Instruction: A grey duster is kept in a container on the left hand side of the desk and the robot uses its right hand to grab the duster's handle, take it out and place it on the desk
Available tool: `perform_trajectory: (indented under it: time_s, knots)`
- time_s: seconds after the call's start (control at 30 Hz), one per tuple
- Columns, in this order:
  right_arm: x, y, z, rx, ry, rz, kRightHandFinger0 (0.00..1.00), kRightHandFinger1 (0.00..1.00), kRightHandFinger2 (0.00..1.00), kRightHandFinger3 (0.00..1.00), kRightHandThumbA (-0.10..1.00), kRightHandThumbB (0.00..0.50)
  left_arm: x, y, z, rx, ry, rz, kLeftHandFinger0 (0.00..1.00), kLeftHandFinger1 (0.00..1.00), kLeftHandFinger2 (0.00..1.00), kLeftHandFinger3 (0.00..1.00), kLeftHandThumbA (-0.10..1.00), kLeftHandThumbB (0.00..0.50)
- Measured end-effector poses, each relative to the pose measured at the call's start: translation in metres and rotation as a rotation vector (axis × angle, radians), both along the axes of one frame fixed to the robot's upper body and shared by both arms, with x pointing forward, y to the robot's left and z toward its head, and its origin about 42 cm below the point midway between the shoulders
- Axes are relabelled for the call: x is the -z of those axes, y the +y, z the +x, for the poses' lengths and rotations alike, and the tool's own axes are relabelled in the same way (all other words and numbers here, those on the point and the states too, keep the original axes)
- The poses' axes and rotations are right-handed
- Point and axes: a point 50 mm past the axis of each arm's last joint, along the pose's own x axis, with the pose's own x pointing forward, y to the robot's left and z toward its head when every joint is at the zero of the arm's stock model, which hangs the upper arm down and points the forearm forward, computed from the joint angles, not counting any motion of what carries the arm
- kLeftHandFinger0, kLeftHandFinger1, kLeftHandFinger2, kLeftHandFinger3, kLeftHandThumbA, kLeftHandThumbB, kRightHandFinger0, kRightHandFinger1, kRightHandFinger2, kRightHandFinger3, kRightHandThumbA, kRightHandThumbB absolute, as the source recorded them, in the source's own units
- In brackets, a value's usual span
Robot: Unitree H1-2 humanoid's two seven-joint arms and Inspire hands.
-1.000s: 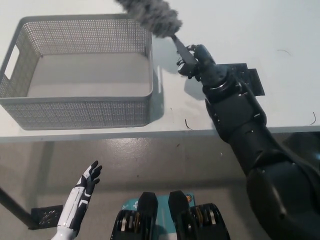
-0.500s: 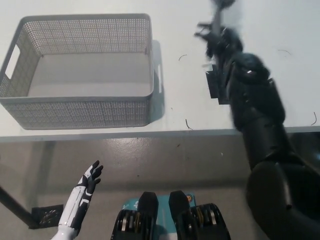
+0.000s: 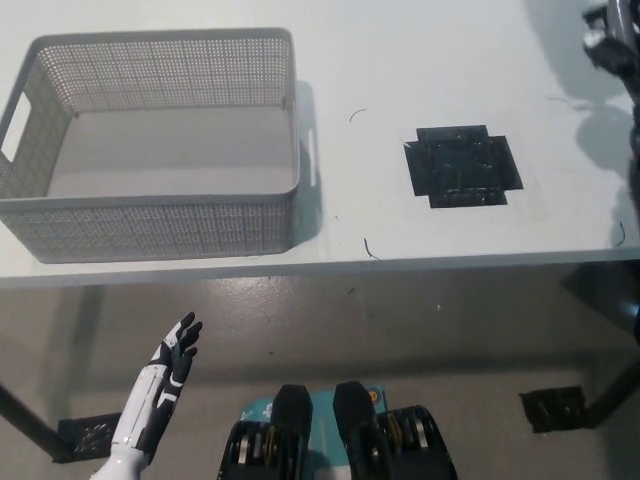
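You've got the grey mesh basket (image 3: 160, 215) on the left part of the white desk (image 3: 400, 70), and its inside shows only bare floor, no duster in it. The duster can't be seen anywhere in the head view, so you can't tell where it is. The right hand (image 3: 612, 40) is only a dark, blurred bit at the top right corner, cut by the pic edge; can't tell if its fingers are open or closed, or if they hold anything. A dark edge of the right arm (image 3: 634, 150) runs down the right border below it. Near the desk's mid-right lies a black cross-shaped tape mark (image 3: 462, 166), flat, well apart from the basket. The white left hand (image 3: 165, 375) hangs below desk level at lower left, over the floor, fingers spread apart and holding nothing.
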Motion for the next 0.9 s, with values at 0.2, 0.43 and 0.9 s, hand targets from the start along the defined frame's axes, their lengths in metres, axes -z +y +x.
perform_trajectory:
  time_s: [0.2, 0.43, 0.9]
  knots:
    - [0.031, -0.026, -0.013, -0.020, 0.098, -0.199, 0.00, 0.10, 0.42, 0.11, -0.10, 0.133, 0.001, 0.003, -0.003, -0.006, 0.002, 0.005, 1.00, 1.00, 1.00, 1.00, 0.98, 0.076]
    - [0.062, -0.042, -0.025, -0.056, 0.175, -0.348, 0.00, 0.31, 0.66, 0.35, -0.10, 0.088, 0.001, 0.003, -0.004, -0.006, -0.006, 0.007, 1.00, 1.00, 1.00, 1.00, 0.98, 0.089]
    - [0.071, -0.038, -0.027, -0.163, 0.321, -0.677, 1.00, 1.00, 1.00, 1.00, 0.86, 0.490, 0.000, 0.003, -0.003, -0.003, -0.013, 0.010, 1.00, 1.00, 1.00, 1.00, 0.96, 0.080]
